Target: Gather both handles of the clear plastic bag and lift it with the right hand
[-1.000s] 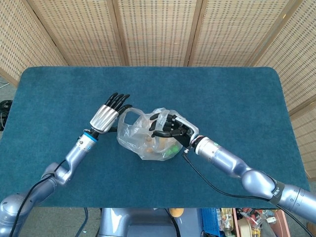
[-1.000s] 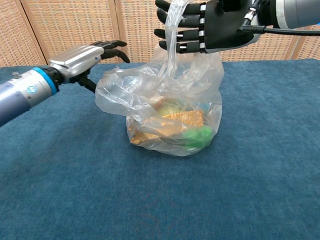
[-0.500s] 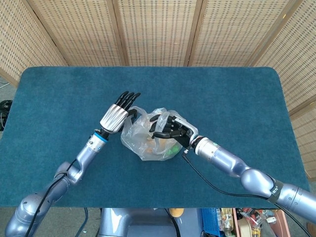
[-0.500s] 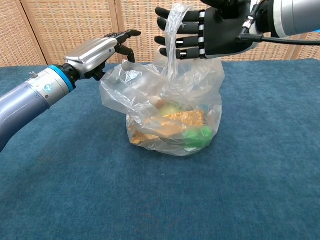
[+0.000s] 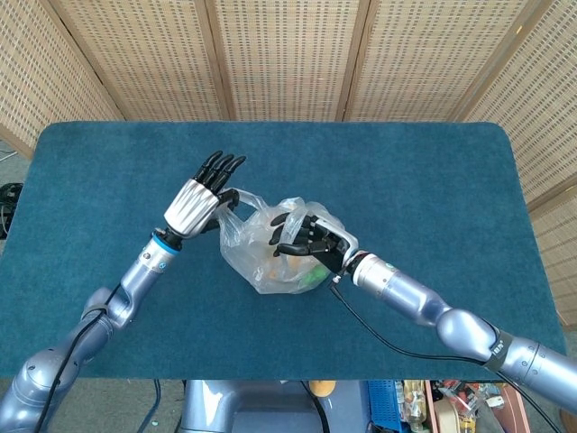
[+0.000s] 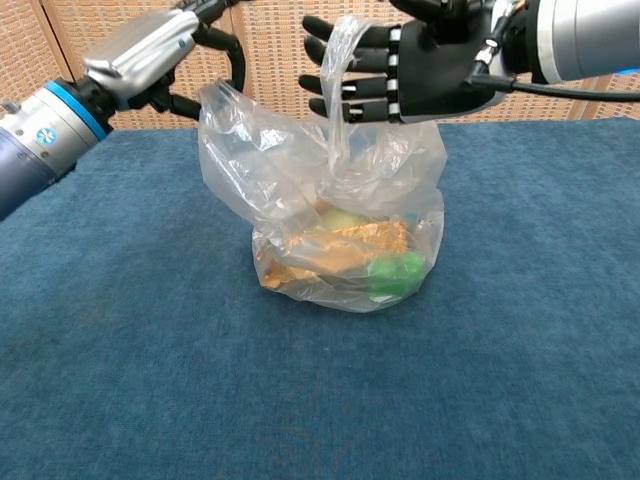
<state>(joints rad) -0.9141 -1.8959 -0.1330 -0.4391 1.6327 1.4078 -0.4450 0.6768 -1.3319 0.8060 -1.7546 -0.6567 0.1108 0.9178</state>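
Overhead, head view: the clear plastic bag (image 5: 275,257) sits near the middle of the blue table (image 5: 433,180), its bottom down on the cloth.
Left hand, head view: the left hand (image 5: 200,198) is raised beside the bag's left side, pinching the left handle (image 5: 236,200) and pulling it up and outward.
Right hand, head view: the right hand (image 5: 311,239) is over the bag's mouth, fingers spread toward the left.
Bag, chest view: wrinkled film with a golden wrapper (image 6: 345,240), a pale green item (image 6: 340,215) and a green item (image 6: 392,270) low inside; the bag's bottom rests on the table.
Left hand, chest view: the left hand (image 6: 165,50) grips the left handle (image 6: 222,100) and holds it taut.
Right hand, chest view: the right hand (image 6: 400,72) has the right handle (image 6: 340,60) draped over its fingers (image 6: 350,85), which are held apart and not closed on it.
Risk: judged from here, the right handle could slip off those loose fingers, since nothing clamps it.
Risk: the left handle is well apart from the right hand; a lift on one handle would probably tip the bag and spill the contents.
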